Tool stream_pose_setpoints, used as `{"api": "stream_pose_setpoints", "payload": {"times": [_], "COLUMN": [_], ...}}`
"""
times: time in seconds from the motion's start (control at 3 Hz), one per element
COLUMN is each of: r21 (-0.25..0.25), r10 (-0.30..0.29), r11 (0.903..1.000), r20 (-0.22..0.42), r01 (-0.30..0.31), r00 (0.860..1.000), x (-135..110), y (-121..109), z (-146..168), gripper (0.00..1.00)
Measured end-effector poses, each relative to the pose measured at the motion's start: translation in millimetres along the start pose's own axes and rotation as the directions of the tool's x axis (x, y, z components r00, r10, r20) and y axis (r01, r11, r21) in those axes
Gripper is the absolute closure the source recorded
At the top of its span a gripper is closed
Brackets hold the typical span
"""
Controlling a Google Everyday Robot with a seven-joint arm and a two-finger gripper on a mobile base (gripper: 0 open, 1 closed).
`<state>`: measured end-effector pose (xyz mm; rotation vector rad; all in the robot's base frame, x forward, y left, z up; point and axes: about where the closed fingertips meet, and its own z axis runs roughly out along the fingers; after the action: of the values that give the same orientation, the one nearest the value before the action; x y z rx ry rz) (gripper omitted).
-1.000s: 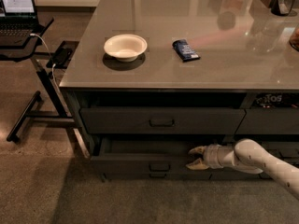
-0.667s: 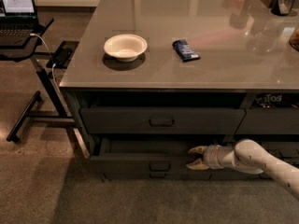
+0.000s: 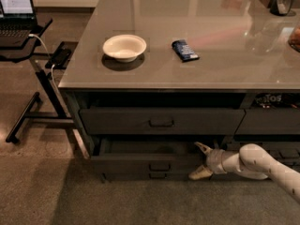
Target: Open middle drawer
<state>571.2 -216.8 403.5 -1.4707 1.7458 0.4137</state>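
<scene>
The middle drawer [image 3: 140,163] is a dark grey front with a small loop handle [image 3: 159,166] at its centre. It stands pulled out a little, and its shallow grey tray [image 3: 145,147] shows behind the front. The taller top drawer [image 3: 161,121] above it is shut. A slim bottom drawer front [image 3: 158,176] sits under it. My gripper [image 3: 200,161] reaches in from the right, low near the floor, at the right end of the middle drawer's front. It is open, with one finger [image 3: 202,148] above the front's top edge and the other below.
On the counter [image 3: 243,64] lie a white bowl [image 3: 124,47] and a blue packet [image 3: 184,50]. A laptop stand [image 3: 28,111] with a laptop [image 3: 16,6] stands at the left, its legs on the floor. More drawers [image 3: 267,121] are to the right.
</scene>
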Motion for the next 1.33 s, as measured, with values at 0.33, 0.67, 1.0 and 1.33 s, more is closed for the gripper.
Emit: {"api": "stream_pose_setpoints", "payload": {"times": [0.33, 0.67, 1.0, 1.33], "r21": [0.000, -0.007, -0.007, -0.026], "r10": [0.000, -0.004, -0.004, -0.040], "r11": [1.0000, 1.0000, 1.0000, 0.9988], "r20": [0.000, 0.008, 0.008, 0.045], "r01": [0.000, 0.004, 0.004, 0.042], "r00": [1.000, 1.000, 1.000, 0.998], "x": [-1.8, 5.1, 0.9, -9.7], "y": [-0.5, 10.6, 13.1, 35.9], "z": [-1.5, -9.9, -13.3, -19.1], "gripper": [0.34, 0.57, 0.80, 1.00]}}
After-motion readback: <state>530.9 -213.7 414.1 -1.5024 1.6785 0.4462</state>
